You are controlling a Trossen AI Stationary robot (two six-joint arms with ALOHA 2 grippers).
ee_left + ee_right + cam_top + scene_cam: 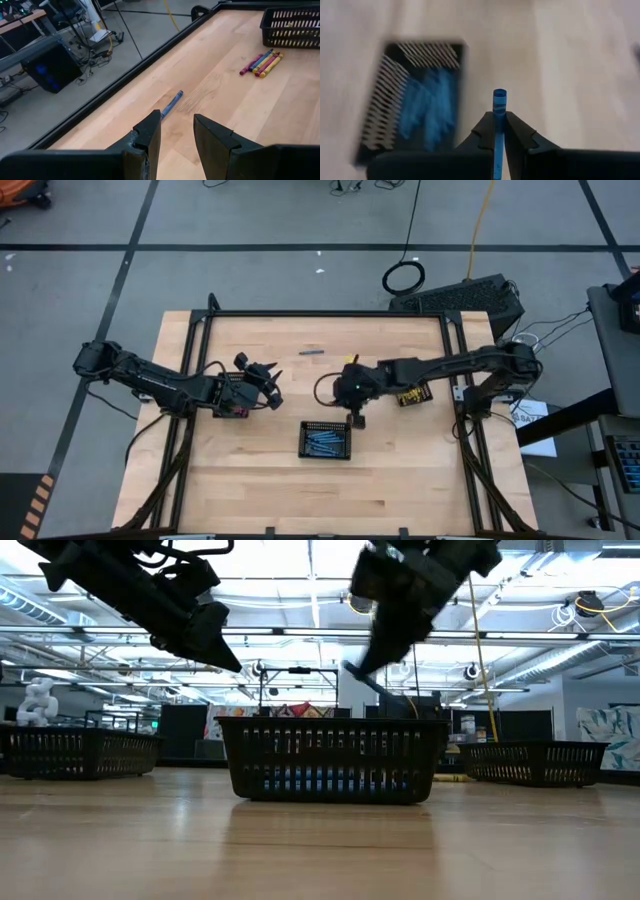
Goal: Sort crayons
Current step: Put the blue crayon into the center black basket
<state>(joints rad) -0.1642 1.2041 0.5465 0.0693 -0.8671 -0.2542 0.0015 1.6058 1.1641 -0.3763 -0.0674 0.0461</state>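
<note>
Pale butcher-block planks of the wooden table (250, 470) fill the overhead view, framed by a black metal rail. Near the middle sits a small black slatted tray (326, 440) already lined with blue crayons (326, 442), so it likely serves as the blue bin.

Just beside that tray's far right corner hangs the right gripper (500, 131), its two dark fingers clamped on a blue paper-wrapped crayon stick (499, 102) whose tip juts out beyond them. Held endwise like that, it can probably be dropped lengthwise among its fellows once the arm is over the opening; the right wrist view shows the tray off to one side, not yet beneath.

Well apart on the left, the left gripper (177, 136) hovers with fingers spread and nothing between them, aimed at a lone blue-grey crayon (171, 103) lying near the table's far edge, seemingly lined up for a later pick. Beyond it lies a small cluster of red, blue, yellow and purple crayons (261, 63) beside another black mesh basket (291, 27), unsorted so far
</note>
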